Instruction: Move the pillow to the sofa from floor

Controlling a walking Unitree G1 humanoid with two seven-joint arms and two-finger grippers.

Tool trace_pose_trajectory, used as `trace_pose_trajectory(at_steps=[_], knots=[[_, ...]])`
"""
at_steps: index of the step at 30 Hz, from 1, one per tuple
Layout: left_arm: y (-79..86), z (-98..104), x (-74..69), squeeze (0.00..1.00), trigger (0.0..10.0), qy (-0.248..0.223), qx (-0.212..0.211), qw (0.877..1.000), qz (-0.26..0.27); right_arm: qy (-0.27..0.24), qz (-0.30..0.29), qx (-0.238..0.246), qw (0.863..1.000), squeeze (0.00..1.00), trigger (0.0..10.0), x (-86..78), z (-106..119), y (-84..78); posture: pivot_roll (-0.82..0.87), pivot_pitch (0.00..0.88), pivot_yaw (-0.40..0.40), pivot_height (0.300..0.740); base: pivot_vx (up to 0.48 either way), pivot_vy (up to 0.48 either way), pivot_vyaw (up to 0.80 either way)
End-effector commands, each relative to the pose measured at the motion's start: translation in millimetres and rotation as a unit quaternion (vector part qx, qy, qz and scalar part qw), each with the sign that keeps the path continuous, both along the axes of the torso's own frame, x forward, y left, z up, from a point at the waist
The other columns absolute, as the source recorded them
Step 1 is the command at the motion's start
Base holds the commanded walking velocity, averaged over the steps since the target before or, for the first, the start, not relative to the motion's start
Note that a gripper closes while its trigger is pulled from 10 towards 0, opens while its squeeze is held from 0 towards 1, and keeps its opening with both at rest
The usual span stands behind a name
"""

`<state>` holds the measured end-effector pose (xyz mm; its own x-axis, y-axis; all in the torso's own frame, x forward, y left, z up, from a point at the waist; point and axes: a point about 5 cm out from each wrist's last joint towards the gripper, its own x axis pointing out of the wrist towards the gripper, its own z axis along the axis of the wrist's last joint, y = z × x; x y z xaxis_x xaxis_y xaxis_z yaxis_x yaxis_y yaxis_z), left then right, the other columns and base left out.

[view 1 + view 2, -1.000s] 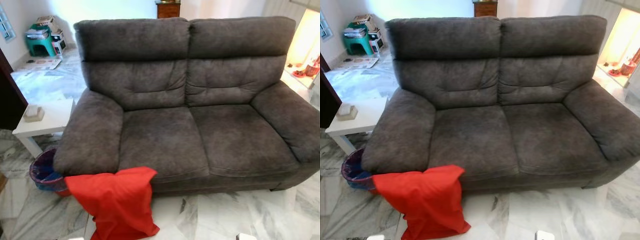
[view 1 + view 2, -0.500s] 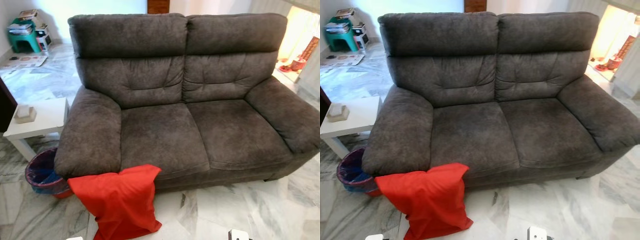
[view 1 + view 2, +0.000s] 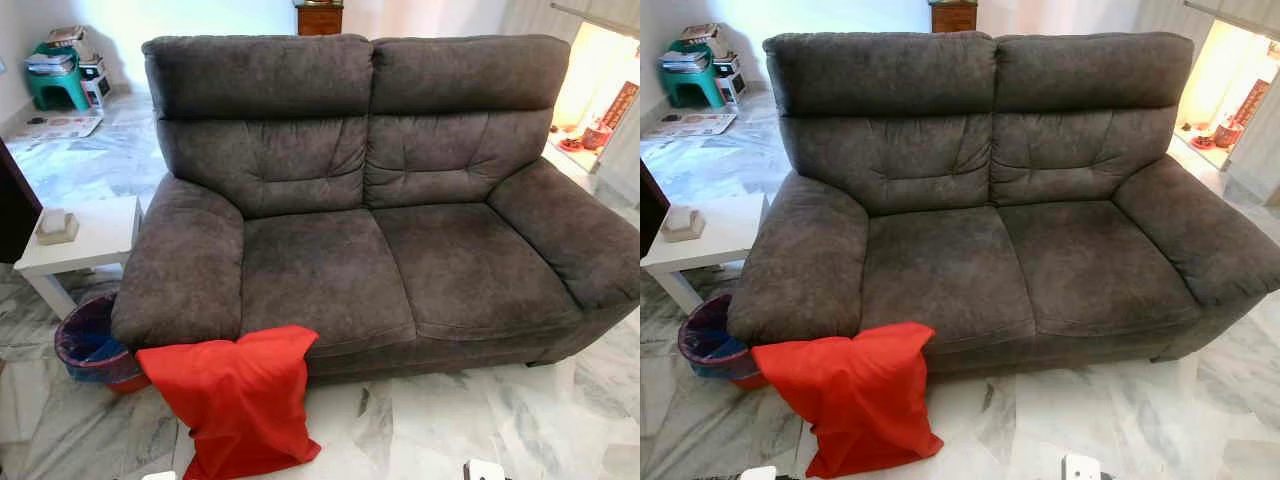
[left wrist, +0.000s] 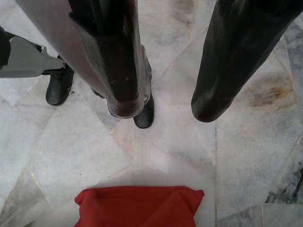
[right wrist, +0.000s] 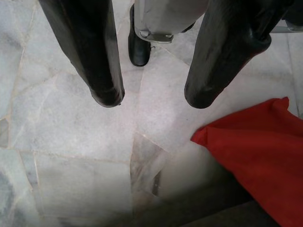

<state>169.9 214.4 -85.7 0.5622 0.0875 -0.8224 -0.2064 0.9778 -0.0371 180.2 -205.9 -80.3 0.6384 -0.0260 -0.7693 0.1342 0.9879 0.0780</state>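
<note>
Approach step. Red fabric pillow (image 3: 238, 400) on marble floor (image 3: 450, 420) at my 11 o'clock, leaning on grey suede two-seat sofa (image 3: 360, 200). Left gripper (image 4: 165, 106), right gripper (image 5: 151, 97): both spread, empty. Next I reach down, pinch pillow.

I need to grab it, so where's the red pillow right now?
The pillow stands on the marble floor at the robot's lower left, leaning against the sofa front below its left armrest, beside the bin.
</note>
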Motion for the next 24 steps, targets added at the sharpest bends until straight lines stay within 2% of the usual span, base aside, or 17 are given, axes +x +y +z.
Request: trace_pose_trajectory(at_steps=[1, 8, 16, 19, 24], knots=[[-2.7, -1, -1.0, 0.00, 10.0, 0.010, -0.002, 1.000, 0.004, 0.006, 0.004, -0.003, 1.000, 0.00, 10.0, -1.3, -1, 0.3, -0.08, 0.005, -0.016, 0.740, 0.000, 0.000, 0.00], [-1.5, -2, -2.2, 0.00, 10.0, 0.011, -0.002, 1.000, 0.005, 0.010, 0.020, -0.017, 1.000, 0.00, 10.0, -1.7, -1, -1.3, -0.07, 0.000, -0.017, 0.740, 0.000, 0.000, 0.00], [-5.1, -6, -12.2, 0.00, 10.0, 0.016, -0.007, 1.000, 0.005, 0.008, 0.016, -0.024, 1.000, 0.00, 10.0, 0.5, 1, -5.2, -0.07, 0.001, -0.022, 0.740, 0.000, 0.000, 0.75], [-12.0, -9, -15.4, 0.00, 10.0, 0.019, -0.011, 1.000, 0.004, 0.006, -0.001, -0.012, 1.000, 0.00, 10.0, 1.1, 1, -5.5, -0.07, 0.003, -0.022, 0.740, 0.000, 0.000, 0.00], [-16.1, -9, -15.5, 0.00, 10.0, 0.019, -0.013, 1.000, 0.005, 0.010, 0.005, -0.012, 1.000, 0.00, 10.0, 1.2, 1, -4.9, -0.07, 0.004, -0.023, 0.740, 0.000, 0.000, 0.00]])
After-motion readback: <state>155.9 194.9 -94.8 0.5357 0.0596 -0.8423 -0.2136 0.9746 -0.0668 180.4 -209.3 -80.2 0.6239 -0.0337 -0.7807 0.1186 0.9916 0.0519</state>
